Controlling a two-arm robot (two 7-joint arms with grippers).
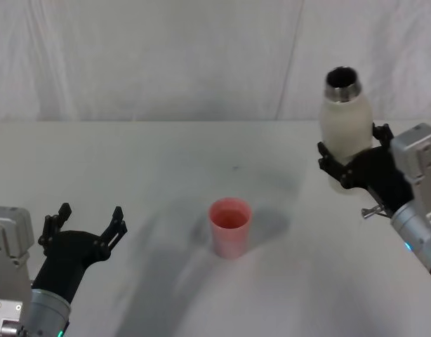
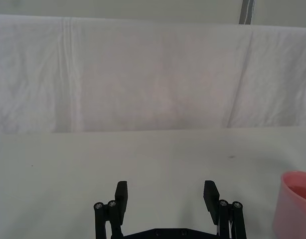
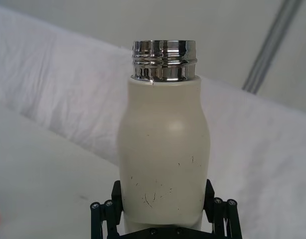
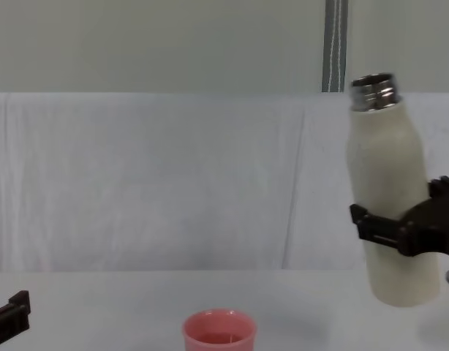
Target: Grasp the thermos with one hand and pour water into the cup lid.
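Over on the robot's right, the right claw (image 1: pixel 350 163) is clamped around the lower body of the thermos (image 1: pixel 346 126), its black fingers (image 4: pixel 373 223) pressing the cream-white wall from both sides. The bottle is held off the surface (image 1: pixel 166 175), close to upright with a slight lean, and its shiny silver threaded neck (image 3: pixel 164 60) is uncapped and faces upward. In the chest view its base hangs above the surface level, and small scuffs mark its wall in the right wrist view.

The cup lid (image 1: pixel 229 227) stands upright on the white-covered surface near the middle, well apart from the thermos and to its left. Its salmon-pink rim is open to the top; whether any water lies inside cannot be told for sure.

The left claw (image 1: pixel 86 226) hovers low at the robot's left, clear of the cup lid, with its fingers (image 2: pixel 121 195) spread wide and nothing between them. From the left wrist view the pink cup lid (image 2: pixel 294 204) sits off to one side of those spread fingers.
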